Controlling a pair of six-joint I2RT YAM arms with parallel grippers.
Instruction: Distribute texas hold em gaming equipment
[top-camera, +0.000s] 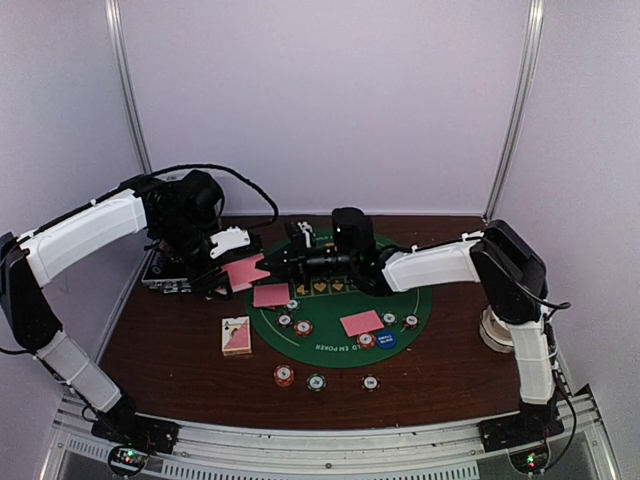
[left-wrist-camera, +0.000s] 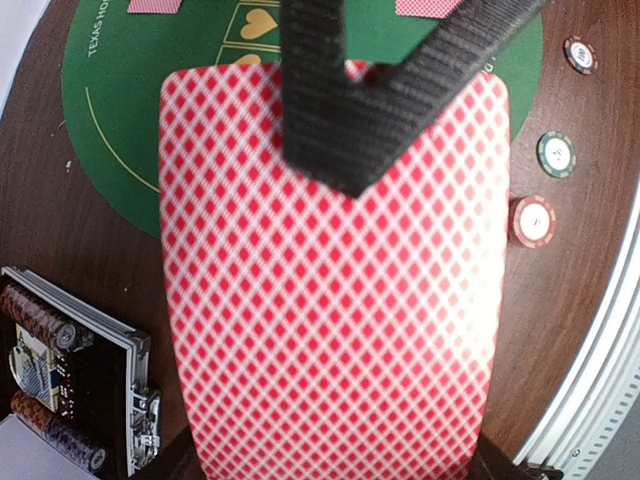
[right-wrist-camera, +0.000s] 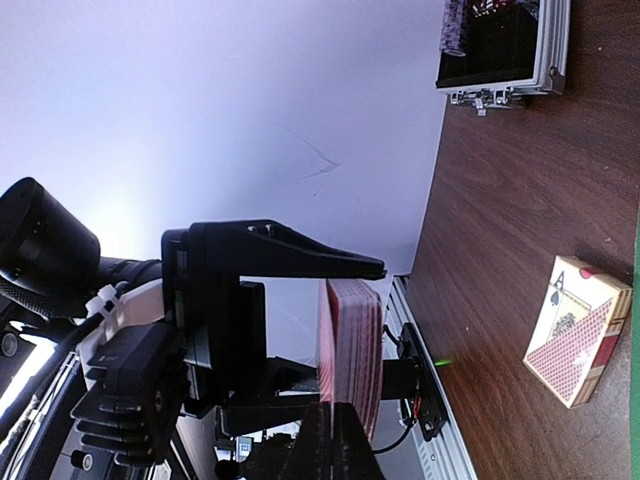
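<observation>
Table: dark wood (top-camera: 180, 350), with a round green mat (top-camera: 425, 295) laid on it toward the back.
Room: plain pale walls (top-camera: 330, 100) close behind and at both sides.
Left arm: I reach in from the left, elbow high, wrist bent down by the mat's left edge.
Left claw (top-camera: 228, 278): clamped on the deck (left-wrist-camera: 330, 330), which I hold off the table with its pink-red backs toward my wrist camera.
Right arm: stretched leftward across the mat, forearm about level.
Right claw (left-wrist-camera: 348, 165): fingers closed to a point and lying over the deck's top card near its far end. It may have that card's edge nipped, but the tip is too blurred for me to tell.
Case (left-wrist-camera: 130, 400): open at the back left, just beside my left claw, with rows of chips in it.
Box (top-camera: 237, 335): a card box lying flat on the wood, just beside the mat's left edge.
Cards (top-camera: 271, 295): two face down on the mat, well apart.
Chips (top-camera: 303, 327): several on the mat near those cards, and a blue disc (top-camera: 386, 339) among them.
Front row (top-camera: 316, 381): three chips on bare wood, in front of the mat.
</observation>
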